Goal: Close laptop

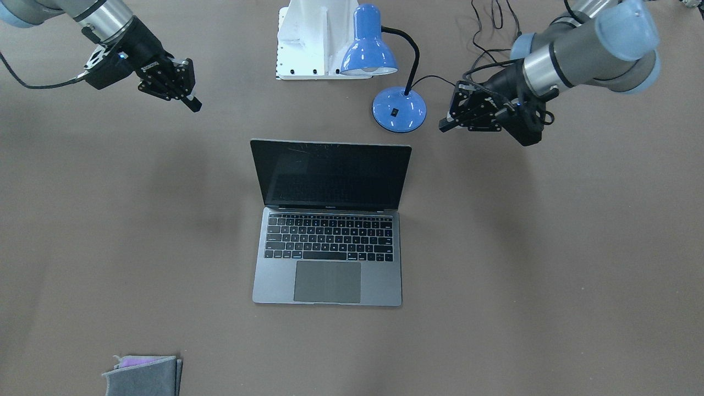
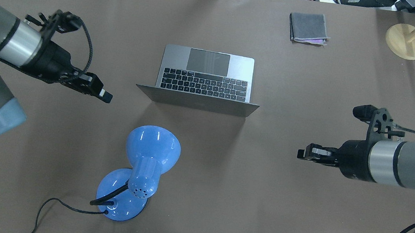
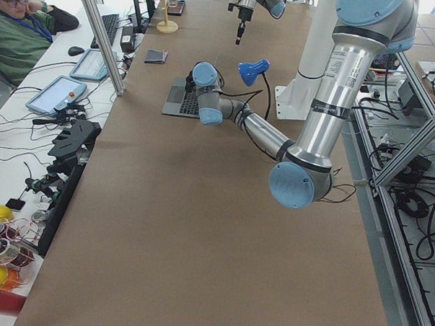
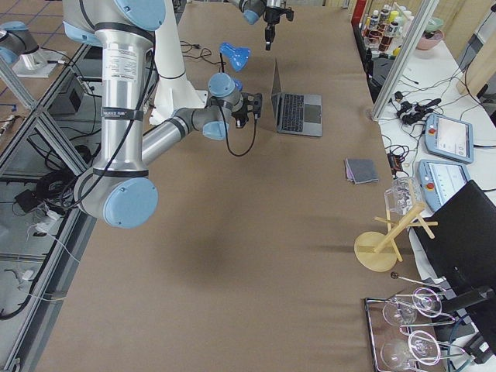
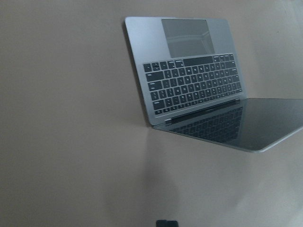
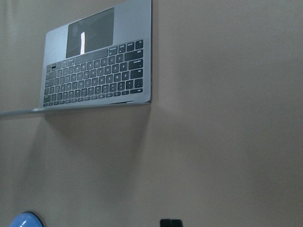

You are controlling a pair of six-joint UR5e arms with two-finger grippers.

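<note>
Here, laptop (image 2: 206, 79) open — left gripper (image 2: 107, 97), right gripper (image 2: 300, 153) wide of its edges.

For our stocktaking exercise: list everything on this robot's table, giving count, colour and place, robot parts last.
slim space-grey metal laptop: one, grey, open, table centre.
blue gooseneck desk lamp: one, blue, between laptop and robot.
small folded grey cloth: one, grey, far edge, robot's right.
round-based wooden stand: one, pale wood, far right corner.
brown table: one, brown, beneath everything.
left gripper: one, black, shut, left of laptop.
right gripper: one, black, shut, right of laptop.
</note>
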